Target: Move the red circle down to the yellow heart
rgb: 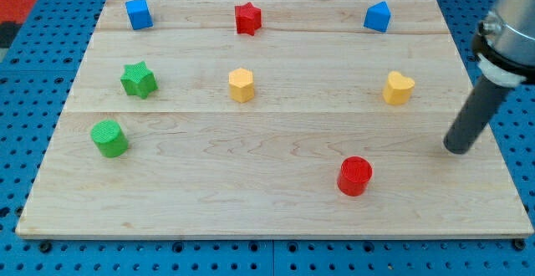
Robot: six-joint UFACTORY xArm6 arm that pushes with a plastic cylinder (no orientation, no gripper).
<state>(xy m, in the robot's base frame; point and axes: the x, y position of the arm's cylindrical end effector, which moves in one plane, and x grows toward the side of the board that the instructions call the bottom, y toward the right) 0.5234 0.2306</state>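
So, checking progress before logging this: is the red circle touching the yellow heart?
No, the red circle sits apart from the yellow heart, nearer the view's bottom.

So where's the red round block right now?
The red circle sits near the view's bottom, right of centre on the board, below and left of the yellow heart. My tip stands apart to its right.

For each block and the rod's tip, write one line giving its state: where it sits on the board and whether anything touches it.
red circle: view's bottom right, untouched.
yellow heart: right, above the red circle, apart.
yellow hexagon: centre, alone.
red star: top centre, alone.
blue cube: top left, alone.
blue block: top right, alone.
green star: left, alone.
green cylinder: lower left, alone.
my tip: right of the red circle, touching nothing.
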